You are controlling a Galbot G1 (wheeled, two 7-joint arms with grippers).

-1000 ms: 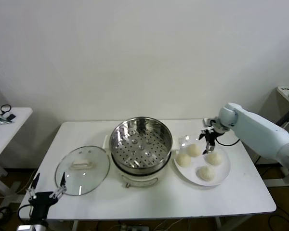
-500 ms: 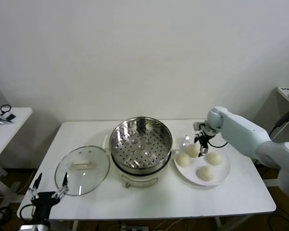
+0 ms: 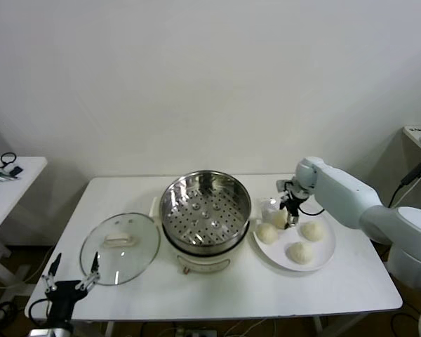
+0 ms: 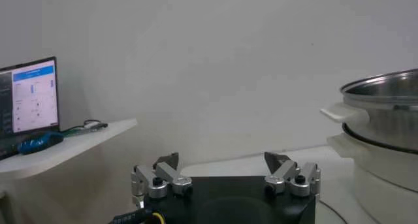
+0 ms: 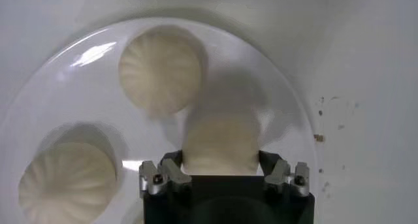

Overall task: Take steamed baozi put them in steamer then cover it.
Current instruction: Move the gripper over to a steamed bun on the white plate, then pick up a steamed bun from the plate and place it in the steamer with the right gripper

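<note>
A white desk [image 3: 217, 291] holds a stainless-steel steamer [image 3: 205, 208] with its perforated tray exposed. Beside it, on the robot's left, the glass cover [image 3: 120, 248] lies flat on the desk. On the other side sits a white plate [image 3: 321, 261] carrying four steamed baozi. The right hand [image 3: 288, 217] is lowered onto the plate, its fingers [image 5: 162, 175] clasped against both sides of one baozi [image 5: 219, 145] at the plate's far edge. The other three baozi [image 3: 299, 252] rest untouched. The left hand [image 3: 69, 284] hangs released at the desk's front corner near the cover.
</note>
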